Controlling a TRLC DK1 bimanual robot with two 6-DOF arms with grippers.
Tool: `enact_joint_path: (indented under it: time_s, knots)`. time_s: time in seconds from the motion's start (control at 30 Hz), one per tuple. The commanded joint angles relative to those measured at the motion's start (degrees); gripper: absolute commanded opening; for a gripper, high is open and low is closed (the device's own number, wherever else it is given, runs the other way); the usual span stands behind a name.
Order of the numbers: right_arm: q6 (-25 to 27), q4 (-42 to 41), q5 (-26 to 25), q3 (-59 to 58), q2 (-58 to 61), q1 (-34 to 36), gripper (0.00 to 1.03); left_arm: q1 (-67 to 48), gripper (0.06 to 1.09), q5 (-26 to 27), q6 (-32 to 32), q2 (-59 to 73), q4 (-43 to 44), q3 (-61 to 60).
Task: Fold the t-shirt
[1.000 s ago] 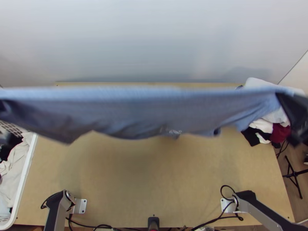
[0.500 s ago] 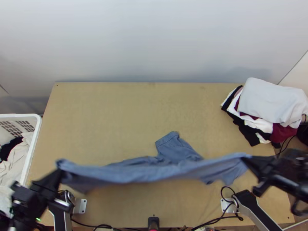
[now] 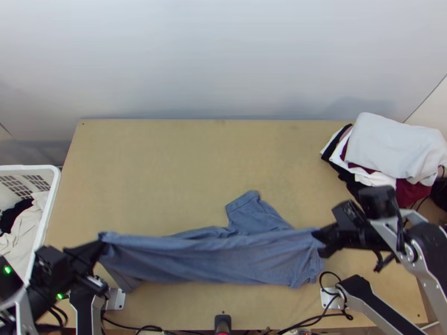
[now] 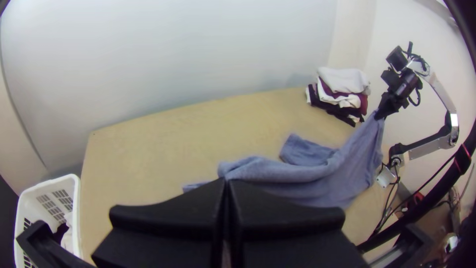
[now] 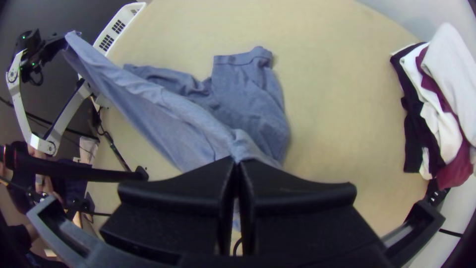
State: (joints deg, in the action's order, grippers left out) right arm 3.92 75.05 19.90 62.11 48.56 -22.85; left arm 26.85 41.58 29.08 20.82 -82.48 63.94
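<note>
- The blue-grey t-shirt (image 3: 218, 259) is pulled out lengthwise across the near half of the light wooden surface (image 3: 179, 167), roughly along its near edge, as a wrinkled band with a fairly straight upper border.
- The left tool (image 3: 100, 241) is above the surface toward its near left corner, its fingers together and clamped on one end of the t-shirt.
- The right tool (image 3: 322, 235) is over the near right part of the surface, its fingers also together, clamped on the opposite end.
- Beyond the stretched band, a part of the t-shirt with a hemmed opening (image 3: 243, 202) lies loosely on the surface, pointing toward the far edge.
- More of the cloth lies creased and bunched beside it, toward the left edge.
- At the far right corner is a pile of clothes (image 3: 391, 145), light grey on top, with white, dark red and black below.
- A white basket (image 3: 49, 215) stands beside the left edge, with cream and black cloth inside.
</note>
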Motion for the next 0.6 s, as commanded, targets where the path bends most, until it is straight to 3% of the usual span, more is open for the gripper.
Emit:
enact_joint_path:
  time_s: [0.0, 0.2, 0.27, 0.37, 0.5, 0.57]
  knots:
    - [-0.50, -0.69, -0.04, 11.99, 9.98, 0.18, 0.03, -0.13, 0.10, 0.78, 1.51, 14.69, 3.20, 9.01]
    - [-2.08, -2.10, -0.92, 31.58, 20.00, 2.02, 0.03, -2.51, 0.10, 0.34, -6.05, 27.78, 11.73, 21.14]
    - [-2.08, -2.27, -3.20, 38.44, 25.10, 2.46, 0.03, -6.02, 0.10, -4.23, -10.62, 33.59, 15.86, 25.71]
    - [-1.99, -0.60, -5.31, 52.50, 34.77, 2.55, 0.03, -17.89, 0.10, -16.97, -14.75, 44.13, 20.07, 33.44]
    - [-2.08, 1.42, -6.37, 77.02, 50.23, 5.36, 0.03, -24.04, 0.10, -21.19, -16.07, 62.77, 19.11, 54.18]
    - [-1.37, -4.56, -10.94, 77.99, 51.99, 5.45, 0.03, -25.62, 0.10, -22.95, -17.13, 73.40, 16.47, 69.65]
